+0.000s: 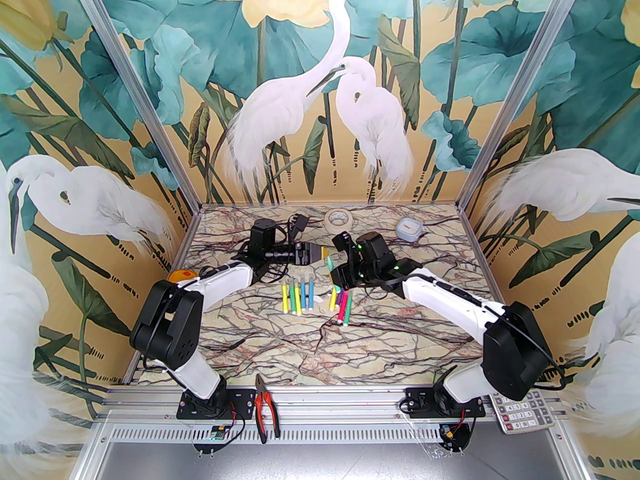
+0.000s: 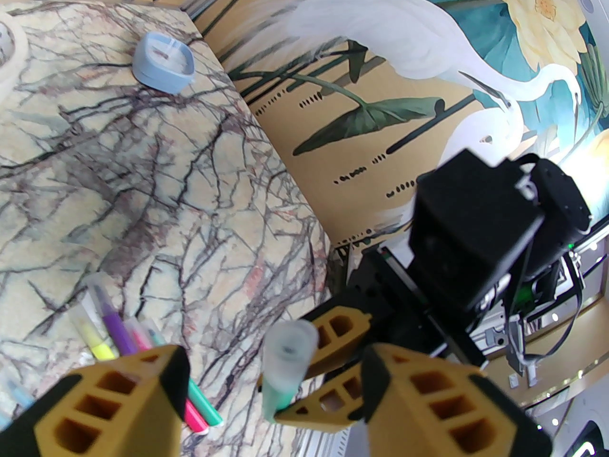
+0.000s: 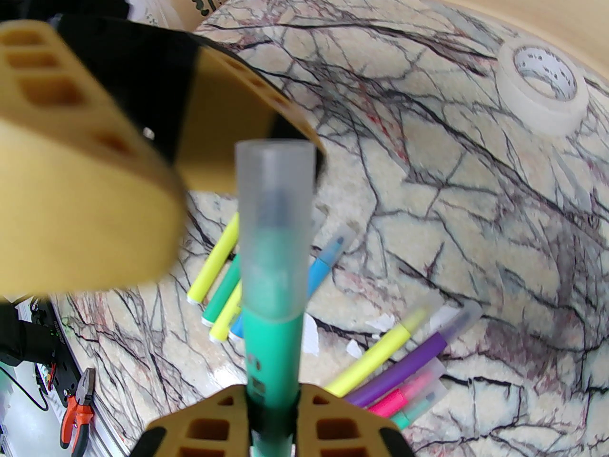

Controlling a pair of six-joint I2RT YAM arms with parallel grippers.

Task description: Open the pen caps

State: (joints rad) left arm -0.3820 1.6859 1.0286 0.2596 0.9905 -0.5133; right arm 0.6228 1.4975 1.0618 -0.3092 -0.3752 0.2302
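At 6 o'clock on the near rail, red-handled pliers [image 1: 263, 408] are lying clear of the work (a calculator [image 1: 522, 410] is sitting round at 5 o'clock). Farther in, about the middle of the marbled table [image 1: 400, 348], 2 loose bunches of markers [image 1: 286, 300] are lying flat. Their pale caps are on as far as the right wrist view is showing, and they are apparently waiting their turn. Just beyond them the right claw [image 3: 273, 412] is pinching a green marker [image 3: 272, 331] low on its body, which is leaving the translucent cap [image 3: 276, 188] standing free and aimed toward the other arm. The left claw [image 2: 276, 369] is spread wide, with 1 finger on each side of that cap and apart from it, so it is probably lining up to close and pull. At 12 o'clock a tape roll [image 1: 338, 218] is resting near the back wall, with a pale blue container [image 1: 409, 228] at 1 o'clock.
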